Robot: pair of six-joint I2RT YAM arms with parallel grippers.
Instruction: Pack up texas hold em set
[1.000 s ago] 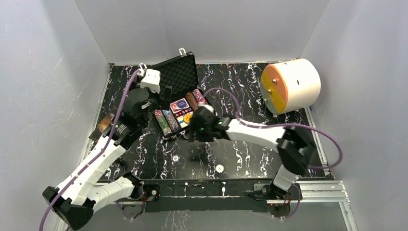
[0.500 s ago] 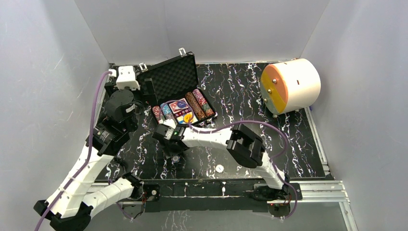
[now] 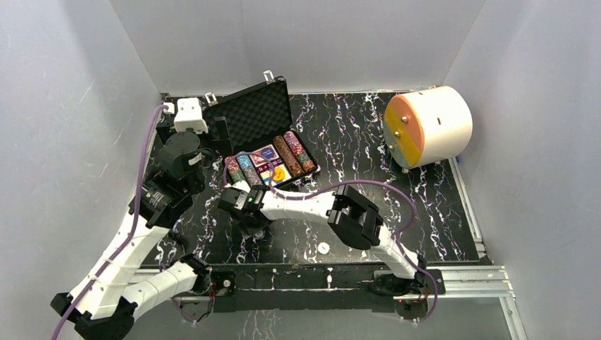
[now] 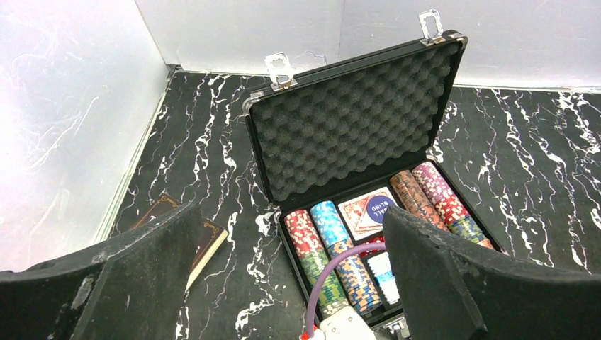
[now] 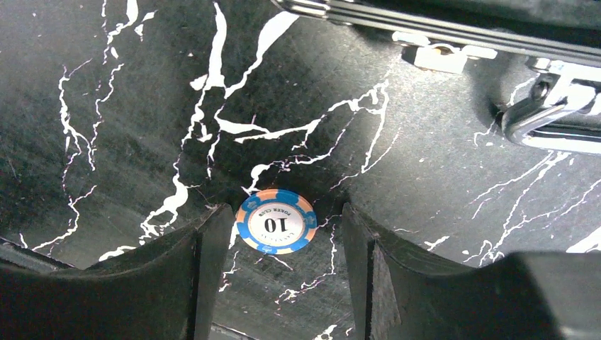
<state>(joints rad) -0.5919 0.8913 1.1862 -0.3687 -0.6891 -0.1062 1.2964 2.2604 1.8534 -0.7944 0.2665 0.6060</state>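
Black white-veined table [image 3: 368,134], plain white walls [image 3: 354,42] around. Open case [image 3: 264,142] sits back left. Right gripper [image 5: 281,230] spread, straddling blue 10 chip [image 5: 276,222] lying flat just before the case. Left gripper [image 4: 292,234] spread, holding nothing, left of case.

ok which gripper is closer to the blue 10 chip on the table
Right. The right gripper hangs open over the blue 10 chip, one finger either side. The left gripper is open too, farther off beside the open poker case.
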